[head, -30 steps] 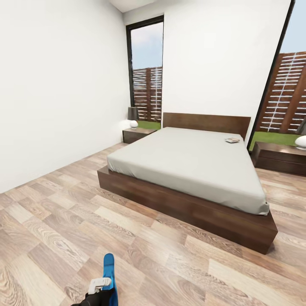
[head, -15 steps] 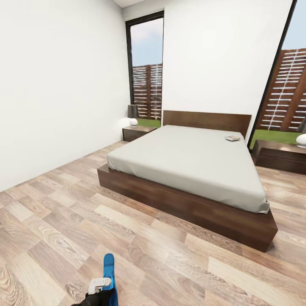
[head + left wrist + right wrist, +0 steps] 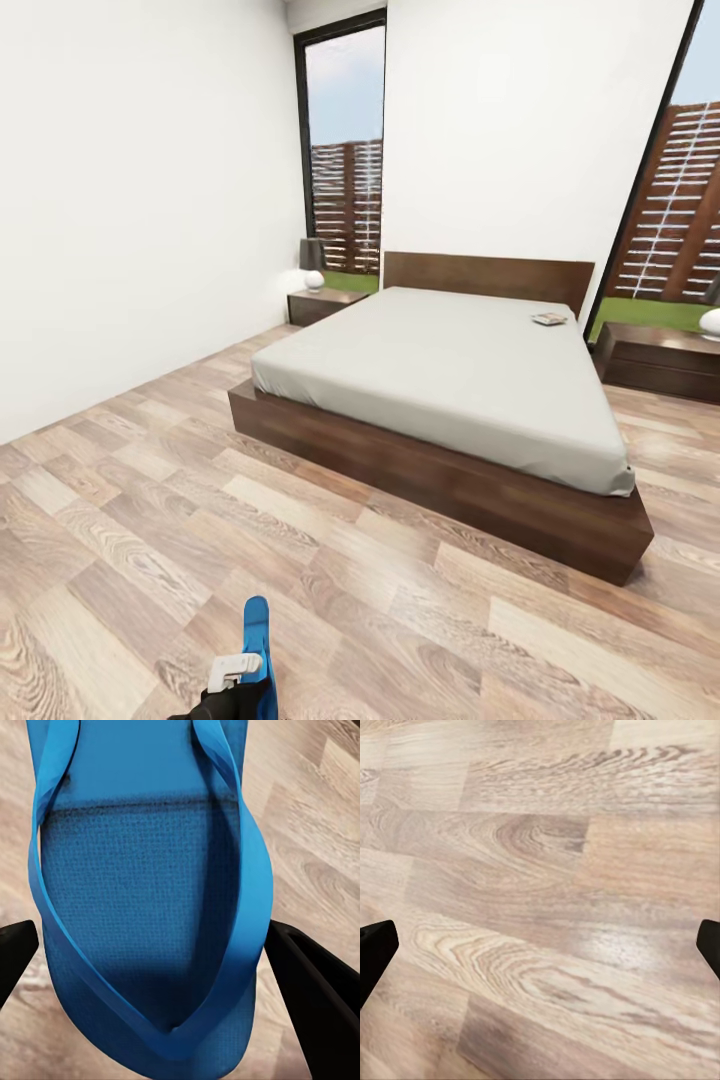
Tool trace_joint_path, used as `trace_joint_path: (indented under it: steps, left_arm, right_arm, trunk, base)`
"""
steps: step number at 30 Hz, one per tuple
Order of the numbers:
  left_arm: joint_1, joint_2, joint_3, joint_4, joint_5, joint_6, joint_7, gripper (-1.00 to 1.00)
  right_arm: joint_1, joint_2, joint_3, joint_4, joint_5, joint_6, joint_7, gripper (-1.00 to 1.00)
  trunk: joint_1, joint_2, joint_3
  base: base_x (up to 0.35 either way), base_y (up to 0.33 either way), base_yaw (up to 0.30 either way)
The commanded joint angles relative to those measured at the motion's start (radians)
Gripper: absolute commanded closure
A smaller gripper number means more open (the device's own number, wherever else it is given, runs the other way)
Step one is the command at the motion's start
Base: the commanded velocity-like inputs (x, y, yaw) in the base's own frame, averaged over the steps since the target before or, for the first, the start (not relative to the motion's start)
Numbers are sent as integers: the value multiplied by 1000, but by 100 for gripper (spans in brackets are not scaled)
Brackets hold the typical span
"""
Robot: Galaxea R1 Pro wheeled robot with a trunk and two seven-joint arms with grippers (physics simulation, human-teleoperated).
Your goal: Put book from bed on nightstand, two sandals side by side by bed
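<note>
Book [image 3: 548, 320] on bed [image 3: 440, 380] near headboard, not yet moved to nightstand [image 3: 322, 304]. One sandal [image 3: 146, 892] in transit, clamped by left end effector [image 3: 238, 672] above floor [image 3: 120, 520], well short of bed. Right end effector [image 3: 540, 945]: fingers spread wide, holding nothing. Most of task appears left.

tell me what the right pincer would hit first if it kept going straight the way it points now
Most likely the wood-plank floor: the right wrist view looks between the two finger tips straight onto bare planks, with nothing in between. How far off the floor lies cannot be judged.
</note>
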Motion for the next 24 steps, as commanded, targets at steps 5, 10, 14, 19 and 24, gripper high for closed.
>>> trace_joint_path:
  steps: [5,10,14,19,24]
  left_arm:
    - [0,0,3,1,6,0,-6,100]
    - [0,1,3,1,6,0,-6,100]
    - [0,1,4,1,7,0,-6,100]
    - [-1,1,5,1,7,0,-6,100]
    - [0,1,5,1,8,0,-6,100]
  right_arm:
    - [0,0,-3,0,-9,10,4,-100]
    - [0,0,-3,0,-9,10,4,-100]
    - [0,0,-3,0,-9,11,4,-100]
    - [0,1,-3,0,-9,10,4,-100]
    - [0,0,-3,0,-9,10,4,-100]
  trunk:
    - [0,0,-3]
    - [0,0,-8]
    - [0,0,-14]
    - [0,0,-20]
    - [0,0,-25]
  base:
    - [0,0,0]
    - [0,0,0]
    - [0,0,0]
    - [0,0,0]
    - [0,0,0]
